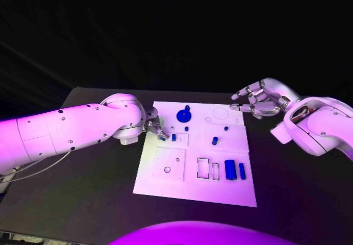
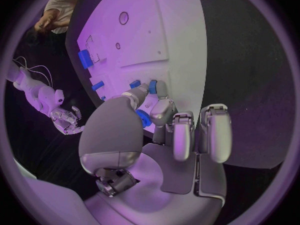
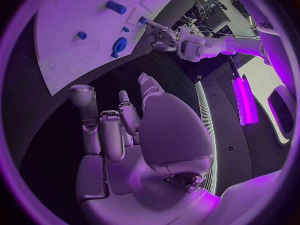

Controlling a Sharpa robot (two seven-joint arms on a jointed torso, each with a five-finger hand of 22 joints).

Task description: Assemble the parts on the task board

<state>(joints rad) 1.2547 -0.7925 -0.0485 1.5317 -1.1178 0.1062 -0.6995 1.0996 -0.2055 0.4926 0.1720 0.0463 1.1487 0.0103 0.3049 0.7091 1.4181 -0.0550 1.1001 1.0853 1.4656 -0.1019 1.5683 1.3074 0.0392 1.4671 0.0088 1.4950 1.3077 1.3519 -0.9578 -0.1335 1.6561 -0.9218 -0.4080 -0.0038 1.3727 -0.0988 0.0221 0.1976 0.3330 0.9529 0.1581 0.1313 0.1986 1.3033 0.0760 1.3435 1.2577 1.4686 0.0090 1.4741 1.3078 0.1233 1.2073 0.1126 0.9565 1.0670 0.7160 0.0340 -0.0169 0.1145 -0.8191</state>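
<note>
– Closest to the head camera is the near edge of the task board [image 1: 193, 196], white, flat and matt, on the black table [image 1: 88, 194]. Why is the left hand [image 1: 154, 126] so low over it?

– I think it is placing a piece. Its thumb and one finger are closed on a small blue part [image 2: 142, 118], and the other fingers are curled in toward the palm. It holds this part just over the left side of the board, near a short blue peg [image 1: 173, 137] that already stands there. A pinch at the tips keeps the hole under it visible, so I judge.

– And the right hand [image 1: 254, 102]?

– It hangs above the table just past the far right corner of the board, fingers loosely bent and apart, with nothing in them. Probably it waits out of the way.

– What do the pieces look like?

– Smooth, hard, likely plastic. A round piece with a toothed rim [image 1: 184, 115] lies at the far side. A thick cylinder [image 1: 230, 169] and a thin bar [image 1: 242, 171] lie side by side near the front right, next to two empty rectangular slots [image 1: 202, 168]. One small stud [image 1: 215, 140] is in the middle.

– Will they slip?

– Round, glossy shapes can roll or turn in metal fingers, so a tight pinch seems wise.
</note>
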